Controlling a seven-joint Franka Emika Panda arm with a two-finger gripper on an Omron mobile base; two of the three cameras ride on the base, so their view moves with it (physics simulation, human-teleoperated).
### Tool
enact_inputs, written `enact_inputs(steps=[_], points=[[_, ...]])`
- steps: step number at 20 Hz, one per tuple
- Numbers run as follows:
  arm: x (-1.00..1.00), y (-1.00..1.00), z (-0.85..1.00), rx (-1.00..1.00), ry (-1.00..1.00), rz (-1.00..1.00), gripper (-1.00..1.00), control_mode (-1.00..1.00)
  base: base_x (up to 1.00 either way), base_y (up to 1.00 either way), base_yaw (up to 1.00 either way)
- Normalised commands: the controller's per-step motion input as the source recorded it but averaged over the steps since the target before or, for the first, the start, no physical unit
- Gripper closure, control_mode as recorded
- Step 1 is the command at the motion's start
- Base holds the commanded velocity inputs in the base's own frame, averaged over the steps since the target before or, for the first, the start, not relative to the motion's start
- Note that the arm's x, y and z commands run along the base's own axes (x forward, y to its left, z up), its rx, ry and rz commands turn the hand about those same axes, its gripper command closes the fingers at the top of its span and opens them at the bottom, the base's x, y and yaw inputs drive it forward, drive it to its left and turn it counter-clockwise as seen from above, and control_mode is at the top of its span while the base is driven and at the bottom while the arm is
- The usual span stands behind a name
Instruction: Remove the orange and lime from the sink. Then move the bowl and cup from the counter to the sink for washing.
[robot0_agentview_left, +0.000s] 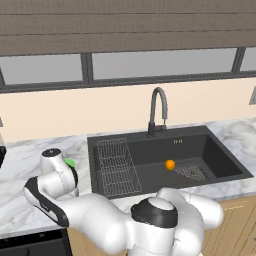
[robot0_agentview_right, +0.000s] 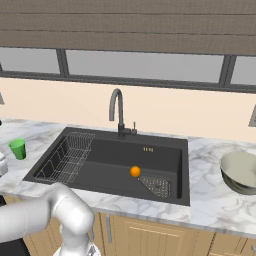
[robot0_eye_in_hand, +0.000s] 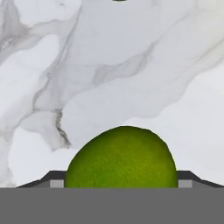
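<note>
Hand view: lime (robot0_eye_in_hand: 121, 157) sits between wide-open gripper (robot0_eye_in_hand: 118, 183) tips on counter (robot0_eye_in_hand: 131, 65). Light, firm, smooth, rolls; grip across its middle.

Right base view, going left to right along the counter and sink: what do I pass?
Cup → wire rack → faucet → orange → bowl.

Lime (robot0_eye_in_hand: 121, 157) sits between my gripper (robot0_eye_in_hand: 118, 183) fingers on the surface (robot0_eye_in_hand: 131, 65). Orange (robot0_agentview_right: 135, 171) in sink (robot0_agentview_right: 165, 150); cup (robot0_agentview_right: 18, 148) left of it, bowl (robot0_agentview_right: 240, 172) right.
</note>
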Motion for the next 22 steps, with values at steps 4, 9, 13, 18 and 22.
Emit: enact_inputs(steps=[4,9,13,18,22], points=[[0.0,-0.03,-0.22,-0.02,0.0,-0.01,-1.0,-1.0,0.0,0.0,0.0],[0.0,-0.06,-0.2,-0.01,0.0,-0.01,-1.0,-1.0,0.0,0.0,0.0],[0.0,-0.1,-0.09,0.0,0.0,0.0,-1.0,-1.0,0.0,0.0,0.0],[-0.07,-0.12,0.0,0.0,0.09,-0.04,-1.0,-1.0,0.0,0.0,0.0],[-0.07,-0.03,0.09,0.0,0.0,-0.04,-1.0,-1.0,0.0,0.0,0.0]])
